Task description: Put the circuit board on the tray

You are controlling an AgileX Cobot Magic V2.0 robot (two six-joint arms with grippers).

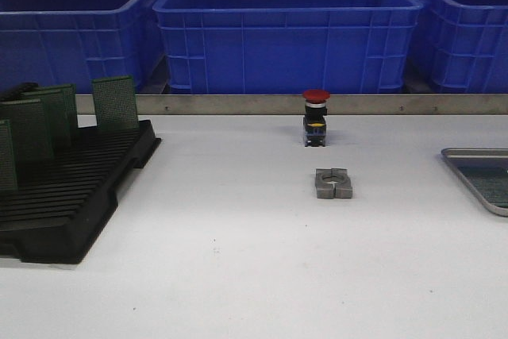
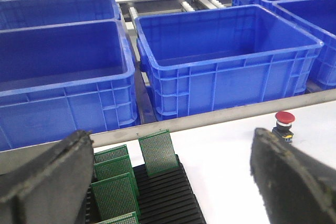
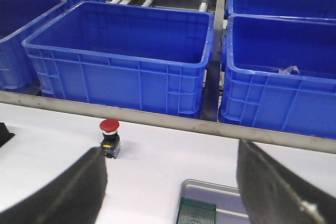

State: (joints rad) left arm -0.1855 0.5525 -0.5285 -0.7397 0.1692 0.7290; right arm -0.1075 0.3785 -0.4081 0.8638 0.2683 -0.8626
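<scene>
I see both arms raised above the white table (image 1: 238,275), and neither one holds anything. The left gripper (image 2: 173,182) has its 2 black fingers spread wide apart, and the right gripper (image 3: 170,192) is released in the same way.

Under the left gripper stands the black slotted plastic rack (image 1: 71,196), at the left side of the table. Several green perforated circuit boards (image 1: 116,103) stand upright in its slots; in the front view I count at least 4. The flat silver-grey metal tray (image 1: 476,155) lies at the far right edge, well apart from the rack. 1 green board (image 3: 197,212) seems already to lie in it.

Between them, near the middle, are a red mushroom push button (image 1: 315,117) and a small grey metal clamp block (image 1: 333,183), which I think are not part of the task.

In my judgement the board is placed and the step in hand is drawing back both empty arms. The next move calls for closing both empty grippers up in the air and leaving the upright boards in the rack.
</scene>
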